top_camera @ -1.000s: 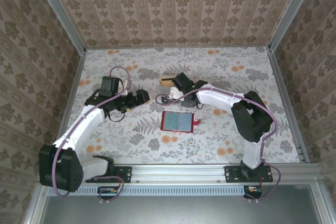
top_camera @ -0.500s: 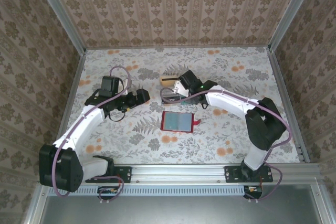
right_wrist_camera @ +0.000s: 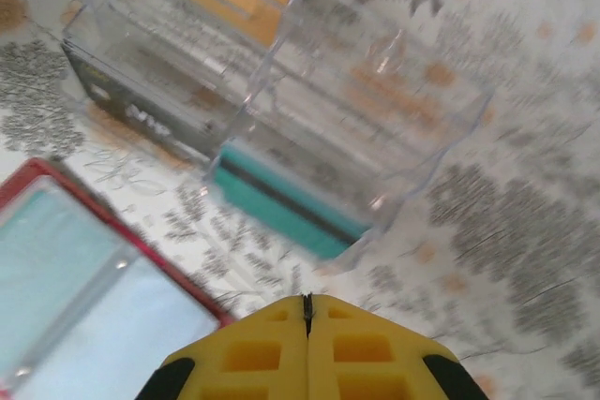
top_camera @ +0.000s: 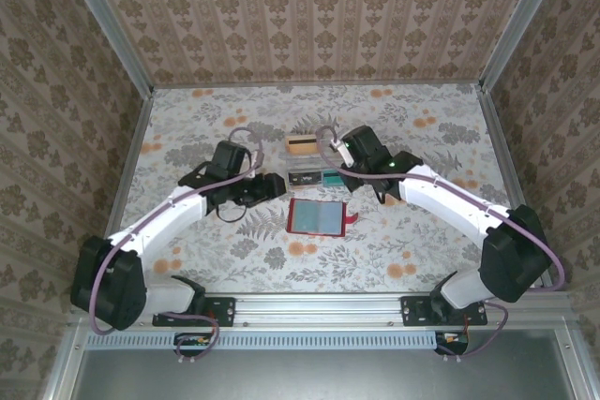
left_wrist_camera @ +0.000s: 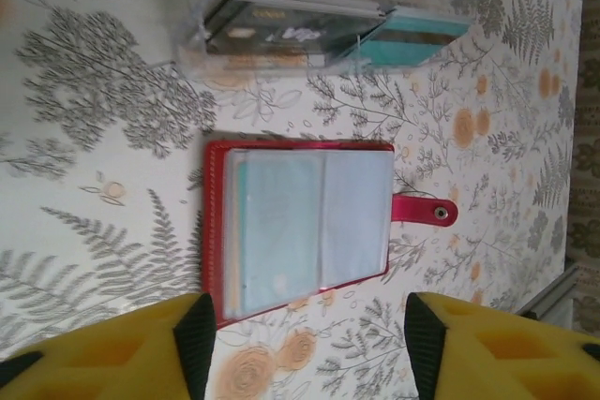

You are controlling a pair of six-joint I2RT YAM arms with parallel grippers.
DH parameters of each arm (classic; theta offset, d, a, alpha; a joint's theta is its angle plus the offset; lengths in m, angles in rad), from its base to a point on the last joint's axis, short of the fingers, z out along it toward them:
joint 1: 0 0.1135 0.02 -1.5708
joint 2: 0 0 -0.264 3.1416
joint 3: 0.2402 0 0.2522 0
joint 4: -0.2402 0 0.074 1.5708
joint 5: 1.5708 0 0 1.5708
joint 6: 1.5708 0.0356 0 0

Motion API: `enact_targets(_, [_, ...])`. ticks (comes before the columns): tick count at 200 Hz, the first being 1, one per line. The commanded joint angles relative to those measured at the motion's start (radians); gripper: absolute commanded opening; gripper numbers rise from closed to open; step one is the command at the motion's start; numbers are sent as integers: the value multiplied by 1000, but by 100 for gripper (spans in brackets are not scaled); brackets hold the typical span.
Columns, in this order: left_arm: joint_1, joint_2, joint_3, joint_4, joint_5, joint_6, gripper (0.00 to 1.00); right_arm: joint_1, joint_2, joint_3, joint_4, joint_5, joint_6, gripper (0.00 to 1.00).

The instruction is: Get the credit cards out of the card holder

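On the left, the left gripper hangs above the table, and its yellow fingers are spread wide with nothing between them. Just to its right lies the red card holder – open and flat, with its pale sleeves facing up and its small tab pointing right. We cannot tell if a card sits inside the sleeves. Just beyond the holder stands a clear tray. A dark card and a teal card sit in its near compartments, and a tan card with a dark stripe sits in the far one. At the tray's right side is the right gripper – its fingers are pressed together and hold nothing.
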Motion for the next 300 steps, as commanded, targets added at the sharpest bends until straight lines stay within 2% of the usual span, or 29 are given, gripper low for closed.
enact_targets(1, [-36, 33, -8, 34, -36, -38, 50, 1, -44, -84, -16, -144, 292, 3])
enact_targets(15, [-57, 56, -5, 36, -41, -37, 44, 5, -55, -141, 21, -185, 365, 2])
enact_targets(45, [-82, 104, -2, 42, -38, -29, 41, 14, -88, -236, 93, -272, 525, 0])
enact_targets(92, [-104, 168, -5, 66, -25, -21, 46, 45, -14, -321, 161, -298, 672, 0])
enact_targets(113, [-110, 194, -8, 84, -11, -19, 46, 47, 20, -328, 167, -290, 688, 8])
enact_targets(160, [-120, 227, -3, 99, -1, -14, 46, 48, 84, -303, 178, -293, 699, 10])
enact_targets(179, [-126, 238, -1, 107, 3, -15, 46, 48, 104, -296, 170, -275, 703, 14])
enact_targets(300, [-145, 332, 9, 144, 40, 0, 45, 57, 138, -299, 156, -259, 693, 16])
